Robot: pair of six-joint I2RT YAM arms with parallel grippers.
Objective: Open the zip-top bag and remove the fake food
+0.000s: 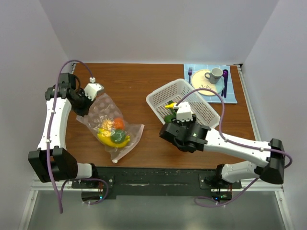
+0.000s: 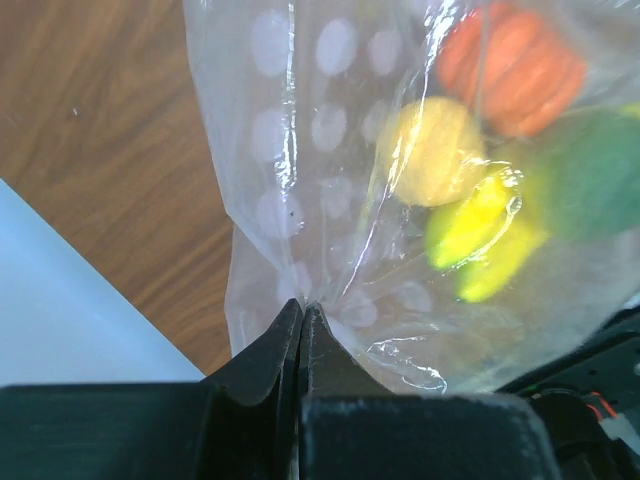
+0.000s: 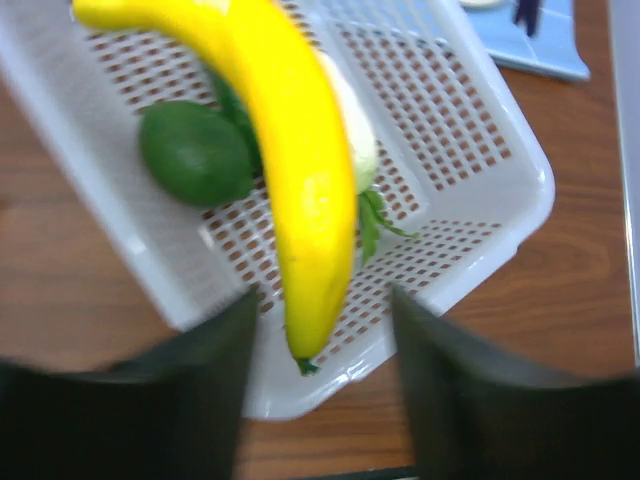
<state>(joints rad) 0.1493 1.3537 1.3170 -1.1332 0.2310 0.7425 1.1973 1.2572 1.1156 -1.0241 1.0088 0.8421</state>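
The zip-top bag [image 1: 106, 115] lies on the left of the worktop [image 1: 139, 79]. Its long axis runs diagonally from the far-left end, pinched in the clenched left claw [image 2: 301, 308], to near-right, with fake food [image 1: 113, 132] inside. The right claw [image 3: 322, 295] is released above the basket [image 3: 480, 170]. A banana [image 3: 300, 170], seemingly untouched, points its tip between the jaws.

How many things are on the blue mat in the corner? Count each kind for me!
plate: 1
mug: 1
fork: 1
spoon: 1
knife: 1
Total on the blue mat: 5
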